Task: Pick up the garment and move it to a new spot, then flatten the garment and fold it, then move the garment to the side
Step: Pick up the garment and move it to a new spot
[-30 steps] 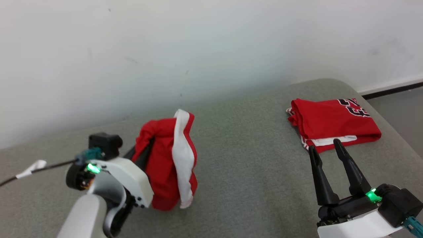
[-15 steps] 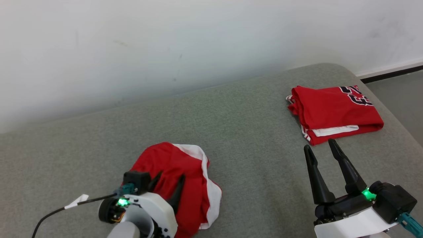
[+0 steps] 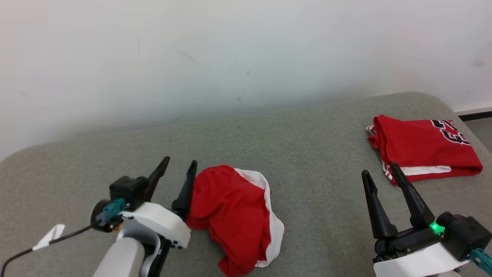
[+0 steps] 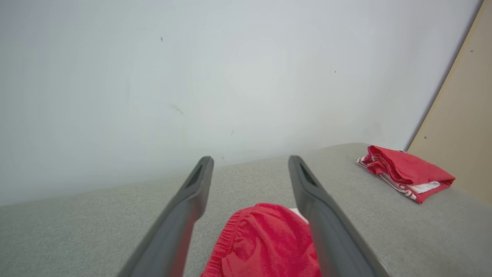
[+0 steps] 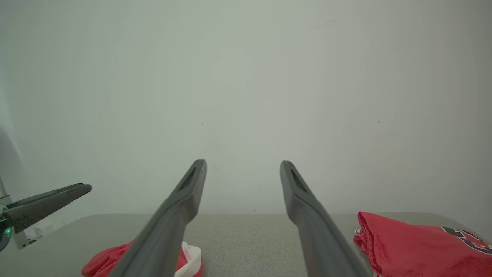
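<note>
Red crumpled garment [image 3: 234,211] lies on the grey couch [image 3: 315,154], just beside the spread, empty fingers of the left gripper [image 3: 180,161]. The right gripper [image 3: 378,169] gapes empty too. Relocation looks done; flattening next calls for both grippers to grasp its edges.

Garment [image 3: 230,207] on cushion [image 3: 315,154] at front left, second garment [image 3: 419,142] on it far right, wall [image 3: 230,50] behind

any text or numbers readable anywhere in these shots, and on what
Folded red jersey: large black, white-edged characters, possibly "23", sideways and cut off by the fold; not surely readable.
Crumpled red and white garment: no text visible.
White tag at lower left of the head view: too small to read.
</note>
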